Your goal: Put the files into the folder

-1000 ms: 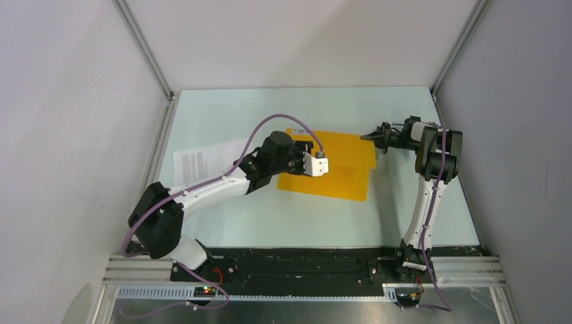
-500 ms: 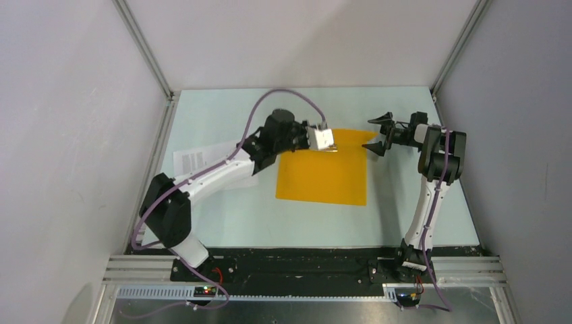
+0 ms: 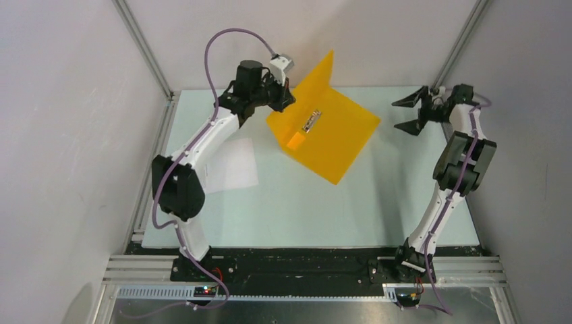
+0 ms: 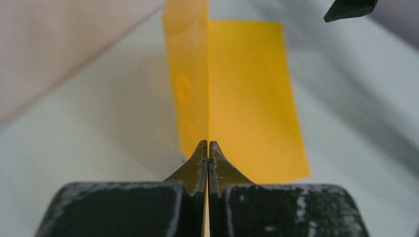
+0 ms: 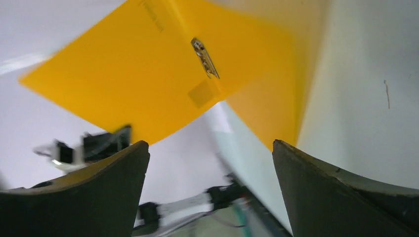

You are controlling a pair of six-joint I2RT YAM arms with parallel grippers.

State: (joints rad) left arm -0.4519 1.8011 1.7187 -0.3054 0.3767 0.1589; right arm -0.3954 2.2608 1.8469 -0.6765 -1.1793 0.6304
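Orange-yellow folder (image 3: 334, 138) open, one cover upright, clip (image 3: 311, 122) inside; white files (image 3: 237, 165) flat to its left

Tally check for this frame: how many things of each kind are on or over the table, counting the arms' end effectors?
orange-yellow folder: 1
white paper pile: 1, sheets in it uncountable
end effectors: 2, the left end effector and the right end effector
Total: 4
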